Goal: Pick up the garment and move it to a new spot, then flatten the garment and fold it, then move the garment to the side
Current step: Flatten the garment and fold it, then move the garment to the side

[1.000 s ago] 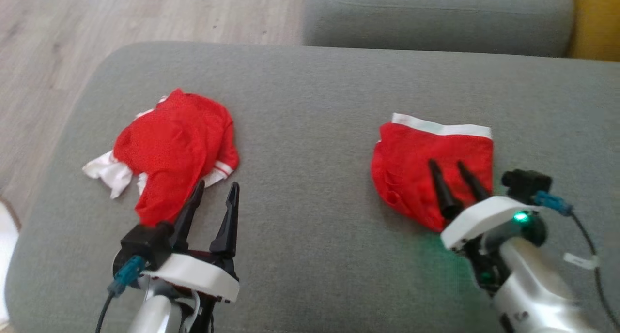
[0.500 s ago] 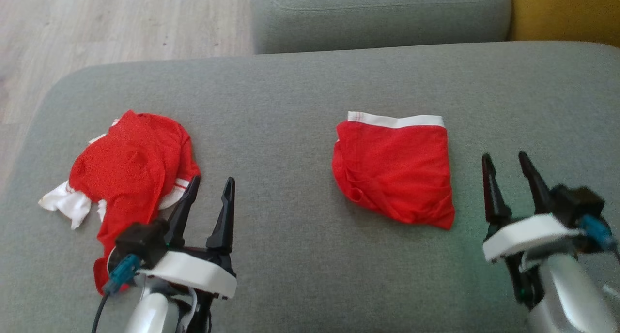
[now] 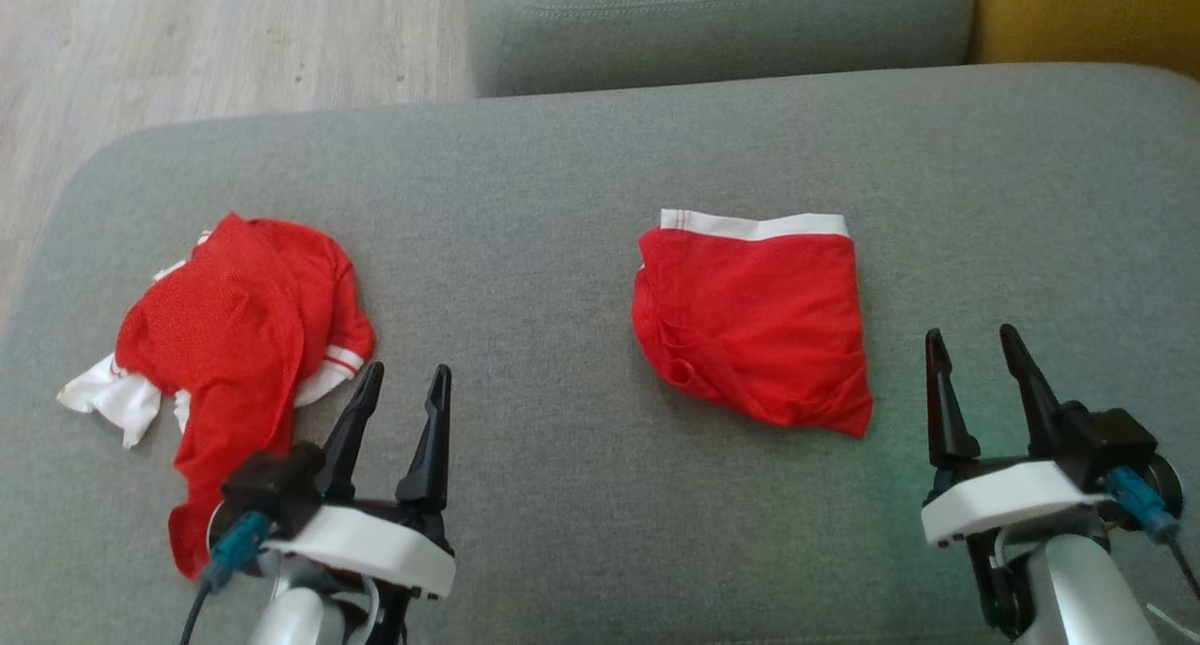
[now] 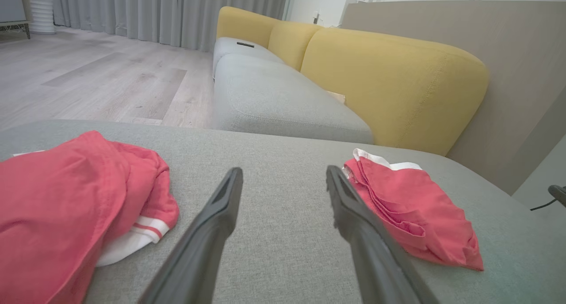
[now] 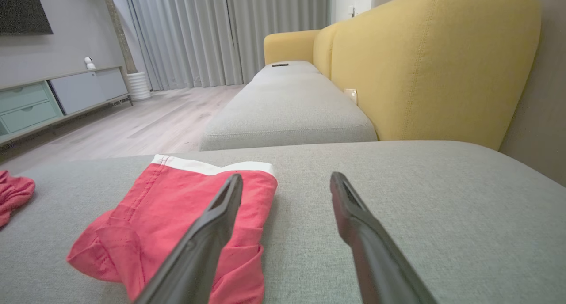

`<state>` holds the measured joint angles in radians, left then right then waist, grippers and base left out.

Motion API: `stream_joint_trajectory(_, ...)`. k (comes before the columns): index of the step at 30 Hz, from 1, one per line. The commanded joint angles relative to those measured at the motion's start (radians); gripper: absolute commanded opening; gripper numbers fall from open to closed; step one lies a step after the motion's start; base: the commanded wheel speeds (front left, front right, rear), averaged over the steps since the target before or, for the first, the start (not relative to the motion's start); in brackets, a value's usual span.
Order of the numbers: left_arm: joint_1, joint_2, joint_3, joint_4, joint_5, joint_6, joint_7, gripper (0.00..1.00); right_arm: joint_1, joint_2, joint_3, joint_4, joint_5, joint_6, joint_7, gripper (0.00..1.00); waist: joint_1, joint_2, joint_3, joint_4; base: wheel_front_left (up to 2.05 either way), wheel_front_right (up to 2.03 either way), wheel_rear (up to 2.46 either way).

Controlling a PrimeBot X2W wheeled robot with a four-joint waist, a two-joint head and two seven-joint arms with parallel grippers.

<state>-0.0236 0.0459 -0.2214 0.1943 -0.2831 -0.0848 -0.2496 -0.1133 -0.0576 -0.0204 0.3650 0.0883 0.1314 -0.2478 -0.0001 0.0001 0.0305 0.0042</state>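
Head view: folded red garment (image 3: 750, 326) lies flat on the grey cushion (image 3: 544, 204), right of centre, with its white waistband along the far edge. Right gripper (image 3: 970, 336) sits low at the right, near the garment's near-right corner but apart from it, fingers spread with nothing between them. Left gripper (image 3: 405, 375) is at lower left, jaws released and empty, tips just beside the crumpled red garment (image 3: 234, 336), a heap with white trim at the cushion's left end. Beyond are a second grey cushion (image 3: 712, 26), the wood floor (image 3: 187, 45) and a strip of yellow backrest (image 3: 1087, 17). Left wrist view: the two dark fingers stand parted over bare grey fabric, the crumpled heap to their left and the folded piece to their right, neither one touched. Grey curtains (image 4: 168, 8) hang at the far end of the room. Right wrist view: fingers apart and holding nothing. The folded garment lies to the left, waistband away from the camera, and the left finger crosses in front of it. A low cabinet (image 5: 53, 96) stands along the far wall.
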Motion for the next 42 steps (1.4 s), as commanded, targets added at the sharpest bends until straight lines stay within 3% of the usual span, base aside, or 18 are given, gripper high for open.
stream_joint_trajectory(1,-0.051,0.004,0.028,-0.037,-0.004,0.005,-0.012,1.00,-0.037,0.004,0.018,-0.038,-0.012,-0.001,0.000,1.00,0.0001,-0.0001,0.014,0.009,0.00,0.00,0.00)
stream_joint_trajectory(7,-0.081,0.004,0.004,-0.038,-0.003,-0.002,-0.012,1.00,-0.092,0.005,0.028,-0.007,-0.024,-0.001,0.063,1.00,0.0001,-0.0001,0.074,0.042,0.00,0.00,0.00)
stream_joint_trajectory(17,-0.135,0.004,-0.039,-0.026,-0.010,-0.008,-0.012,1.00,-0.230,0.006,-0.014,0.191,0.037,-0.001,0.216,1.00,0.0001,-0.0001,0.158,0.124,0.00,0.00,0.00)
stream_joint_trajectory(26,-0.157,0.004,-0.054,-0.025,-0.019,-0.002,-0.012,1.00,-0.309,0.006,-0.034,0.316,0.071,-0.001,0.277,1.00,0.0001,-0.0001,0.186,0.157,0.00,0.00,0.00)
stream_joint_trajectory(27,-0.157,0.004,-0.054,-0.025,-0.019,-0.001,-0.012,1.00,-0.315,0.006,-0.029,0.327,0.073,-0.001,0.281,0.92,0.0001,-0.0001,0.186,0.157,0.00,0.00,0.00)
stream_joint_trajectory(28,-0.156,0.004,-0.054,-0.025,-0.018,0.000,-0.012,1.00,-0.321,0.005,-0.022,0.336,0.072,-0.001,0.280,0.74,0.0001,-0.0001,0.186,0.155,0.00,0.00,0.00)
stream_joint_trajectory(30,-0.156,0.004,-0.053,-0.023,-0.015,0.001,-0.012,1.00,-0.331,0.000,-0.003,0.351,0.066,-0.001,0.270,0.00,0.0001,-0.0001,0.182,0.145,0.00,0.00,0.00)
stream_joint_trajectory(37,-0.157,0.004,-0.054,-0.029,0.003,-0.005,-0.012,1.00,-0.364,-0.048,0.101,0.367,0.007,-0.001,0.204,0.00,0.0001,-0.0001,0.156,0.071,0.00,0.00,0.00)
stream_joint_trajectory(42,-0.177,0.004,-0.073,-0.032,0.020,-0.013,-0.012,1.00,-0.401,-0.108,0.236,0.353,-0.012,-0.001,0.203,0.00,0.0001,-0.0001,0.153,-0.012,0.00,0.00,0.00)
